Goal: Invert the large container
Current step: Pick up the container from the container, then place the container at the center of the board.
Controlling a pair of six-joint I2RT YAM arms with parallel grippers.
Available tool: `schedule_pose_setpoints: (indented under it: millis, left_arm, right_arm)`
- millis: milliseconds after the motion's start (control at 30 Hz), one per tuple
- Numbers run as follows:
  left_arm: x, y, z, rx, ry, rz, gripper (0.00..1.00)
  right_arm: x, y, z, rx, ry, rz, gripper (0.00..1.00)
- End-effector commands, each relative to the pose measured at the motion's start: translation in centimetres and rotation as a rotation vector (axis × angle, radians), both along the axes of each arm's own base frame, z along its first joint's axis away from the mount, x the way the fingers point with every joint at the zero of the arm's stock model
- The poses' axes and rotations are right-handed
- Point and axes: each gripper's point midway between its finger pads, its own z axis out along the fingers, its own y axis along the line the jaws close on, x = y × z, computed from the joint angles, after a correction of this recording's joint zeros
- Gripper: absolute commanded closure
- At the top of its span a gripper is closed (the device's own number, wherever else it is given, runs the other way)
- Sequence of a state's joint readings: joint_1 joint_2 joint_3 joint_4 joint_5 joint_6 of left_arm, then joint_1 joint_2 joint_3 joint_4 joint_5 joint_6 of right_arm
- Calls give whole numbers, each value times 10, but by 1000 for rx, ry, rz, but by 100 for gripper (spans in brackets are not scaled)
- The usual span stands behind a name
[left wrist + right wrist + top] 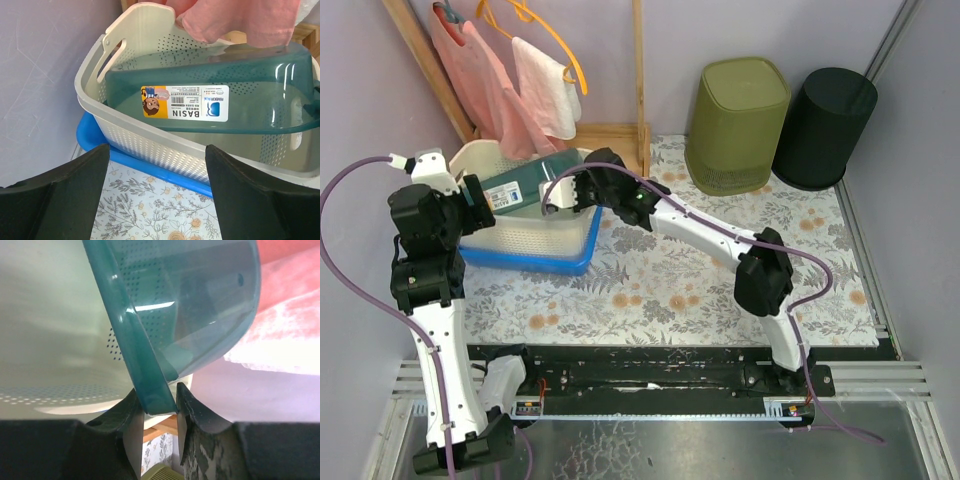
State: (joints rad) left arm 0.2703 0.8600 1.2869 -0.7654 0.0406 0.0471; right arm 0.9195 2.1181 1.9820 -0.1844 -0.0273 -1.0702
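Only the right wrist view shows right jaws pinching the teal basin [200, 305] at its rim; left jaws gape

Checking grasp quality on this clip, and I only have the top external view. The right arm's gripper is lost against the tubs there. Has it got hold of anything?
Observer: Yes. The right wrist view shows the right gripper pinching the rim of the teal basin, one finger on each side.
Operator: Is the left one gripping too?
Observer: No. In its own wrist view the left gripper is open with nothing between the jaws. The white basket lies ahead of it.
Operator: Any marking on the basin?
Observer: A label reading BASIN faces the left wrist camera and appears inverted there.
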Motion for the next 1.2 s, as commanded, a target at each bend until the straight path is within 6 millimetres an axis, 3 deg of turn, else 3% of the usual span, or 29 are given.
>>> schedule_pose_setpoints:
  millis: [0,167,367,467,533,600,667,833,867,900,1000,1067,1167]
  left_arm:
    - [4,3,7,-8,-25,15,25]
    - [5,5,10,-12,-30,29,25]
    - [5,20,24,9,-61,118,25]
    - [2,30,42,28,-108,180,25]
    - [-5,35,61,42,-154,215,26]
    - [-12,37,81,64,-199,232,25]
    - [-18,36,101,87,-234,232,25]
    - [-23,26,139,92,-288,179,25]
    - [-23,22,145,88,-298,162,25]
    - [-23,19,149,84,-307,147,25]
    - [-19,12,156,61,-313,109,25]
    - [-12,8,152,39,-299,81,25]
    - [-2,0,140,-7,-267,36,26]
  right_arm:
    - [4,-28,148,345,-155,-157,100]
    - [-10,-38,206,399,-257,-144,100]
    - [-19,-41,243,362,-439,-100,100]
    - [-19,-46,258,306,-538,-103,100]
    - [-20,-60,261,269,-541,-121,100]
    - [-24,-86,256,235,-508,-150,100]
    - [-27,-115,228,154,-459,-193,100]
    - [-63,-210,202,62,-429,-325,100]
    - [-77,-238,210,67,-450,-355,100]
    - [-82,-260,205,46,-455,-386,100]
    - [-102,-324,189,-22,-450,-479,100]
    - [-122,-356,175,-79,-451,-512,100]
    - [-148,-396,134,-201,-418,-555,100]
